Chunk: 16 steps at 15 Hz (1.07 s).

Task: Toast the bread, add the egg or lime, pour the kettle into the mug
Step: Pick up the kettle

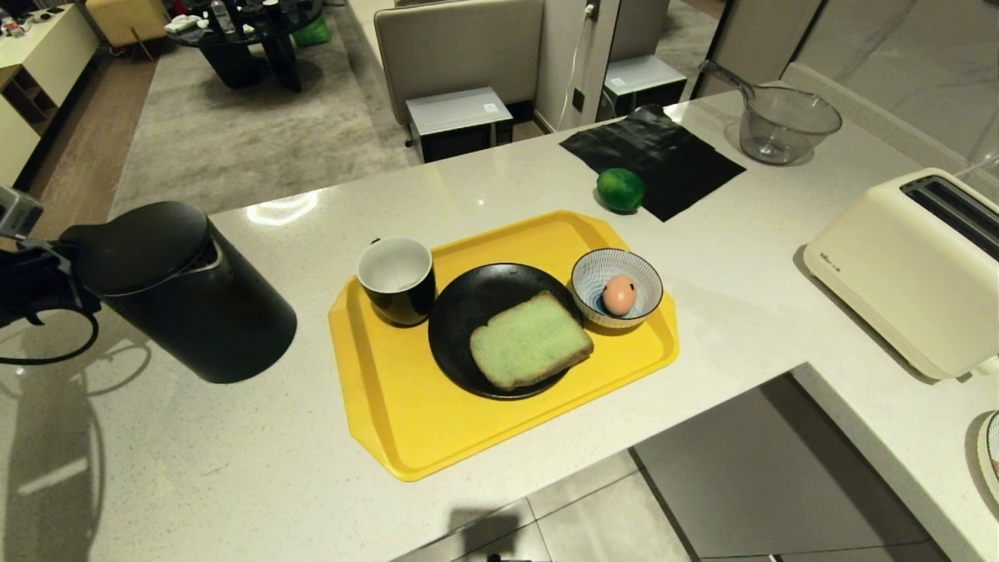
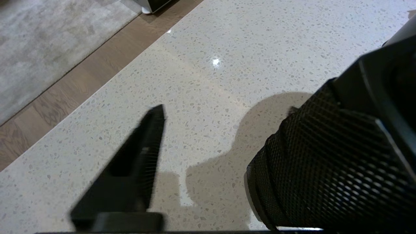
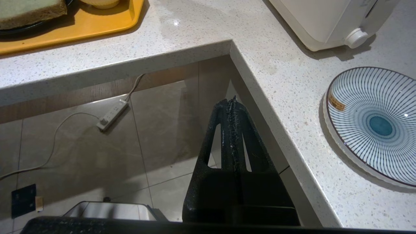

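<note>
The black kettle [image 1: 179, 289] stands on the counter at the left, off the yellow tray [image 1: 406, 421]. My left gripper [image 2: 226, 108] is open at the kettle's far left side. Its textured handle [image 2: 325, 169] lies between the fingers, well apart from the one finger [image 2: 143, 152] that shows. The black mug [image 1: 396, 279], white inside, stands on the tray. Beside it the green-faced bread [image 1: 531, 341] lies on a black plate [image 1: 468, 312], and the egg [image 1: 619, 294] rests in a striped bowl [image 1: 648, 277]. The lime [image 1: 620, 190] sits behind the tray. My right gripper [image 3: 231, 100] hangs shut over the floor.
A cream toaster [image 1: 905, 265] stands on the right counter, with a striped plate [image 3: 373, 123] near it. A black cloth [image 1: 655, 156] and a clear jug [image 1: 784, 125] lie at the back. The counter's inner corner [image 3: 231, 45] is close to the right gripper.
</note>
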Available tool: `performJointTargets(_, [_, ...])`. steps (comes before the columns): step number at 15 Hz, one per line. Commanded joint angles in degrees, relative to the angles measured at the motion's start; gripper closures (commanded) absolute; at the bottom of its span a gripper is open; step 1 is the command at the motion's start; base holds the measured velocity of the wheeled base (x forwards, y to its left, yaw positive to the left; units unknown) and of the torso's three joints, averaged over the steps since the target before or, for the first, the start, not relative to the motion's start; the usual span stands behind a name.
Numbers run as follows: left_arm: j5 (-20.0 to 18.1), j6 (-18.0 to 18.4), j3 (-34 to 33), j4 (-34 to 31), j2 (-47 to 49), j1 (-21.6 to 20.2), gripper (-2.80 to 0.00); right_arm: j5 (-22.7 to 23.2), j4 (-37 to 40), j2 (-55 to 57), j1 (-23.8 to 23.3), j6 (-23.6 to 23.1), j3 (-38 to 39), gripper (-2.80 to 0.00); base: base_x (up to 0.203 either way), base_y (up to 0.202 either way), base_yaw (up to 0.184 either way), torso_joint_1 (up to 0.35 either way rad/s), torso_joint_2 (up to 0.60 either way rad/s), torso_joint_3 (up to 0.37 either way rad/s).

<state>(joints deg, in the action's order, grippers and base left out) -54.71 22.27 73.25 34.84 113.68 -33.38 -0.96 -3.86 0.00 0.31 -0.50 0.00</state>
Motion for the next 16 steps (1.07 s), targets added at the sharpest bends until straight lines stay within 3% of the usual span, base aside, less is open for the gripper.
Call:
performJointTargets(1, [-0.3, -0.7, 0.0, 0.2, -0.1, 0.0, 0.0, 0.0, 0.0, 0.1, 0.0, 0.0, 1.5, 0.0, 0.0, 0.0, 0.0, 0.0, 0.0, 0.0])
performJointTargets(12, [-0.2, -1.3, 0.0, 1.7, -1.2, 0.9, 0.0, 0.0, -0.1, 0.1, 0.0, 0.0, 1.5, 0.0, 0.0, 0.0, 0.0, 0.0, 0.0, 0.0])
performJointTargets(16, [-0.2, -5.1, -0.2, 1.7, -4.2, 0.9, 0.0, 0.0, 0.0, 0.1, 0.0, 0.0, 1.5, 0.0, 0.0, 0.0, 0.0, 0.0, 0.0, 0.0])
